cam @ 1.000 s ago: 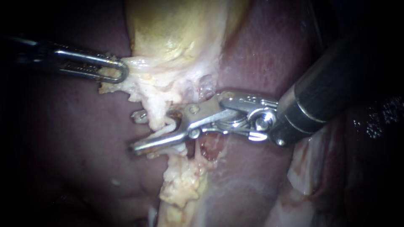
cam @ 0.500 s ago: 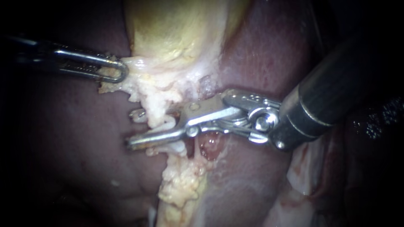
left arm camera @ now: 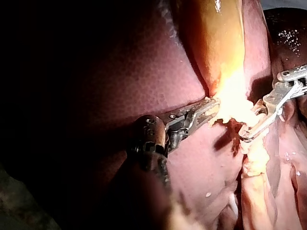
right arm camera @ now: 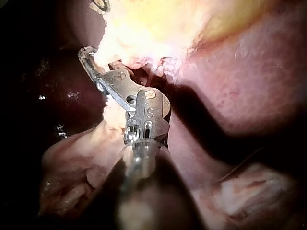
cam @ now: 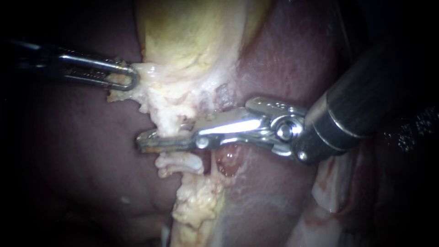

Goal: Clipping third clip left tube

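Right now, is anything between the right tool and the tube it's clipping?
Nothing visible does: the right tool has its jaws shut on the tube below the gallbladder. The left tool holds pale tissue off to the side.

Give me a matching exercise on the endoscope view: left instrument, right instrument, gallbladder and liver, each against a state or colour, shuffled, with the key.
Things:
1. left instrument
2. right instrument
3. gallbladder
4. liver

States or colours:
A. dark red
B. jaws shut across the tube
C. yellow
D. jaws shut on pale tissue at the gallbladder's lower edge

Pairs: 1-D, 2-B, 3-C, 4-A
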